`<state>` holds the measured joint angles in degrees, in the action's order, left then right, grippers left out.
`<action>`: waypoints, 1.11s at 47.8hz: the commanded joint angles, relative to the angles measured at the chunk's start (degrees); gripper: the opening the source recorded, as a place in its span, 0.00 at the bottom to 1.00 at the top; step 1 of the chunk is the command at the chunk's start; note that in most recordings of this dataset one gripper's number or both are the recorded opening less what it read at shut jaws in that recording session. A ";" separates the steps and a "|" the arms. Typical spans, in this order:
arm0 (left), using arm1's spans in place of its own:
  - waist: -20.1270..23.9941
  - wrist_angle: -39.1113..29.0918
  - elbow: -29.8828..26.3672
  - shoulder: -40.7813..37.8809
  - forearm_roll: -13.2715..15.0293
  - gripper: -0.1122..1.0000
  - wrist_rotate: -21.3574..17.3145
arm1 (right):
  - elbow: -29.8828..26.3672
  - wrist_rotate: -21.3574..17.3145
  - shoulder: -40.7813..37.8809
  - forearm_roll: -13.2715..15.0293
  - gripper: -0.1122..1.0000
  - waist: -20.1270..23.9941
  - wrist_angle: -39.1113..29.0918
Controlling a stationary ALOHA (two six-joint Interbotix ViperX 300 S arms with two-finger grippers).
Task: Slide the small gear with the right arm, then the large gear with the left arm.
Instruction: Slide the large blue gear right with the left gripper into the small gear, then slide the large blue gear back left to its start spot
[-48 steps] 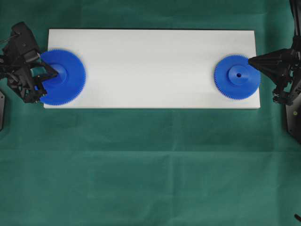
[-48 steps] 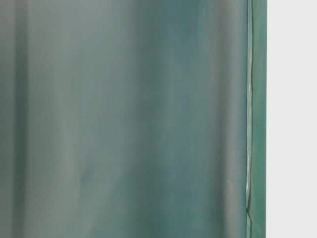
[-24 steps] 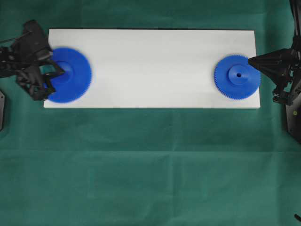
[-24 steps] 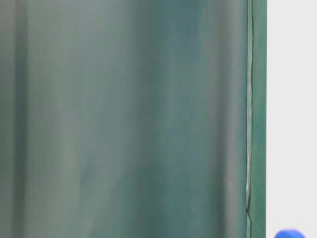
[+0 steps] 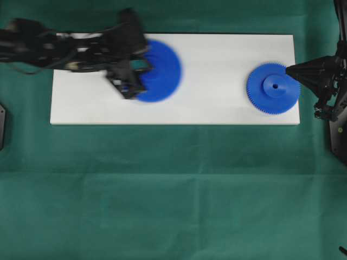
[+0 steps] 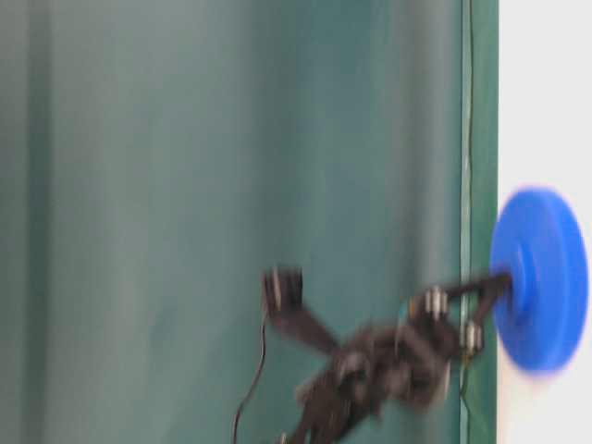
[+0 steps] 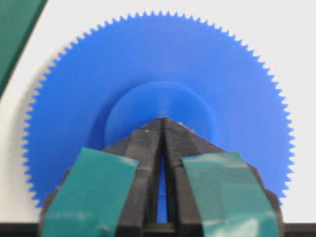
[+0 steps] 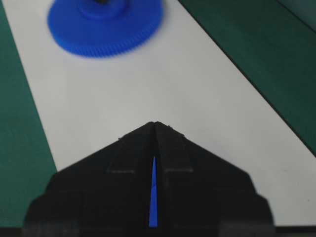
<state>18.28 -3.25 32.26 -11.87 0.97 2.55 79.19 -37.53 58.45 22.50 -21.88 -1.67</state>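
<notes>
- Large gear lies flat on the white board, left of the board's middle and toward its far edge; it is motion-blurred in the overhead view.
- Left gripper has its teal-patched fingers pressed together, tips resting against the gear's raised hub, nothing clamped between them.
- Left arm reaches in from the left across the board's far-left corner.
- Small gear lies flat near the board's right end, toothed rim sharp.
- Right gripper is closed to a point, its tip at the small gear's right rim; contact is unclear.
- Green cloth covers the table around the board.
</notes>
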 commanded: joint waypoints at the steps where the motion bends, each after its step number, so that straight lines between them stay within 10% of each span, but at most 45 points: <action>1: -1.32 -1.32 -6.24 -4.48 -0.18 0.10 0.09 | -0.70 0.00 -0.09 0.00 0.55 0.26 0.62; 24: -6.59 -12.92 -35.68 -21.09 -0.35 0.10 -3.34 | -0.35 0.53 0.18 0.09 0.55 0.35 0.62; 53: -6.59 -15.38 -36.04 -21.01 -0.35 0.10 -4.13 | 0.35 0.53 1.58 0.00 0.55 0.35 0.62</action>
<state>12.48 -17.67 -4.48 -33.40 0.53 -1.58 80.24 -37.09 60.21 22.41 -21.53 -1.58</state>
